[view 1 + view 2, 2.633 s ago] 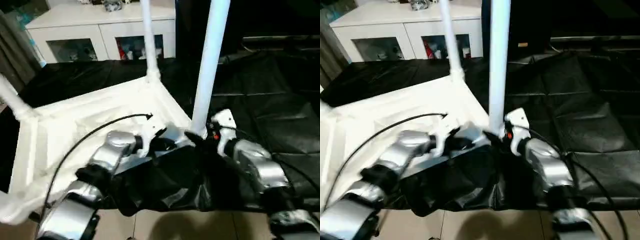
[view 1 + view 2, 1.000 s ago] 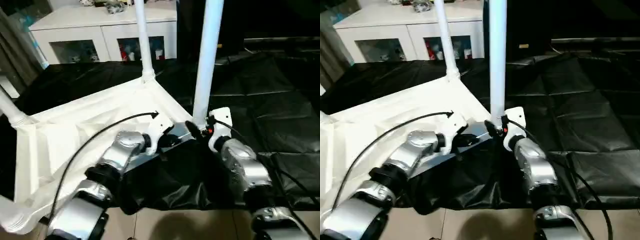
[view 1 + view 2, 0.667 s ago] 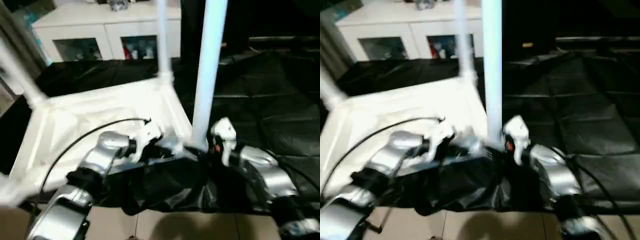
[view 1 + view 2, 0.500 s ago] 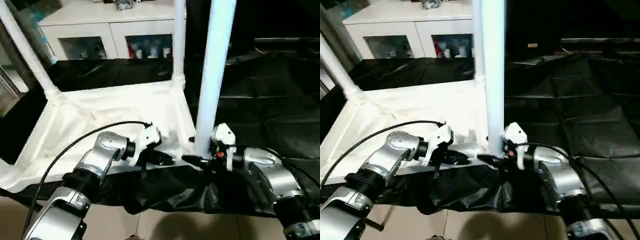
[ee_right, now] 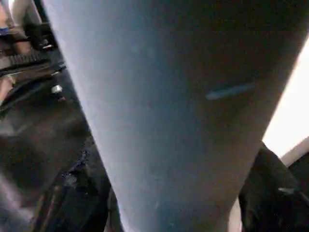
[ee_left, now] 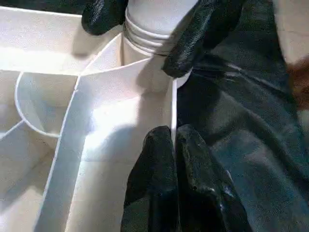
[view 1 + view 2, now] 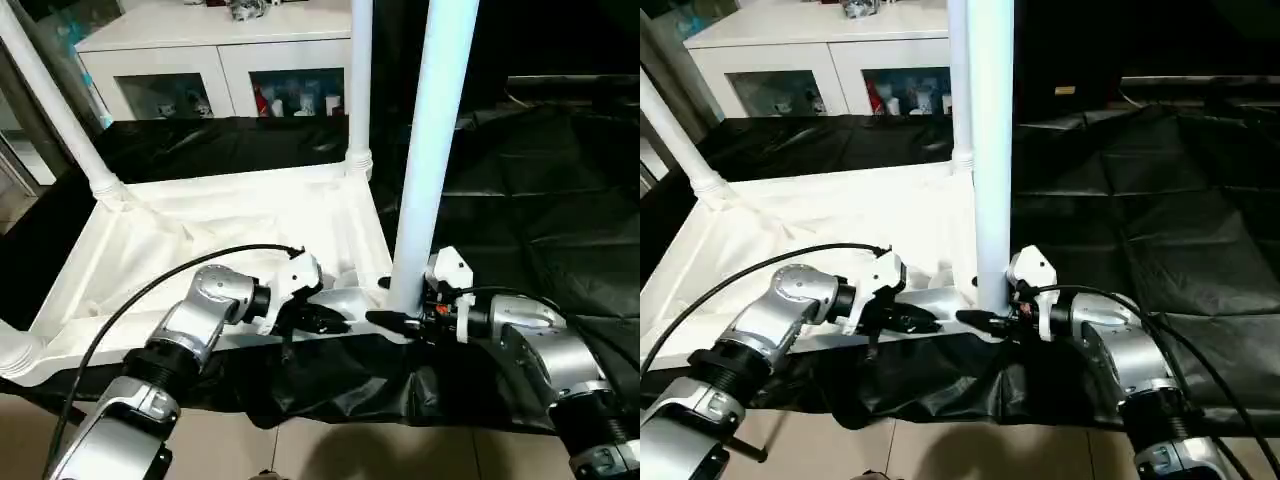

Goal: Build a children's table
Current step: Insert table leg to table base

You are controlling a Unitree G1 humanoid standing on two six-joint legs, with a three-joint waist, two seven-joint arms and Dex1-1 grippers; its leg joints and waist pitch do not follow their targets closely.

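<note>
The children's table lies upside down: its white tabletop (image 7: 200, 215) rests on a black sheet with white legs standing up from the corner sockets. The near leg (image 7: 435, 150) rises at the front right corner, another leg (image 7: 360, 80) at the back, and a third (image 7: 55, 105) at the left. My left gripper (image 7: 322, 320) is shut on the tabletop's near rim (image 6: 164, 104), pinching the thin wall. My right gripper (image 7: 395, 318) is closed around the near leg's base, with a black finger (image 6: 203, 34) on each side of it. That leg (image 5: 169, 121) stands very close in the right wrist view.
A white cabinet with glass fronts (image 7: 220, 70) stands behind the table. The black sheet (image 7: 530, 200) spreads wide to the right. Tiled floor (image 7: 300, 450) shows in front. A fourth corner socket (image 7: 15, 350) sits at the near left.
The tabletop with its legs has swung round towards the right against the cabinet. My right gripper's fingers have drawn in on the near leg's base. The left grip is unchanged.
</note>
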